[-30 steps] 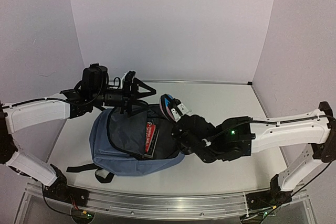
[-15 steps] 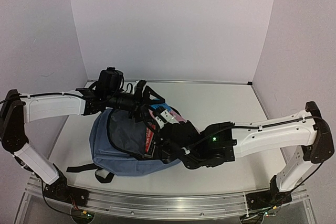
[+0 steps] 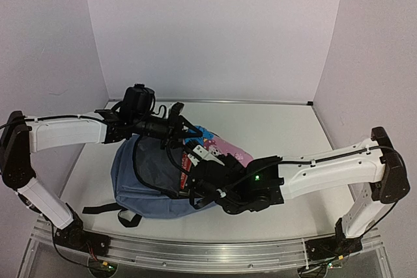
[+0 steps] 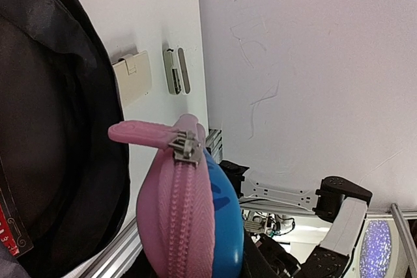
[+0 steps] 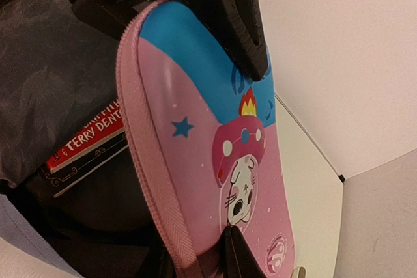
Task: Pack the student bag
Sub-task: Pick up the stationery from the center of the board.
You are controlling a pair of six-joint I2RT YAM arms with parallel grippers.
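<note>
lying left of centre on the white table point(image 3: 287, 128), the soft slate-blue fabric student bag point(image 3: 140, 180) is seen with its dark-lined mouth open. a pink and blue zipped pencil case point(image 5: 195, 128) is clamped between the jaws of the right gripper point(image 5: 244, 148) at that mouth, above a red-covered book point(image 5: 85, 138) lodged inside. the left gripper point(image 3: 177, 124) is set at the pencil case as well; whether it is clenched cannot be told.
</note>
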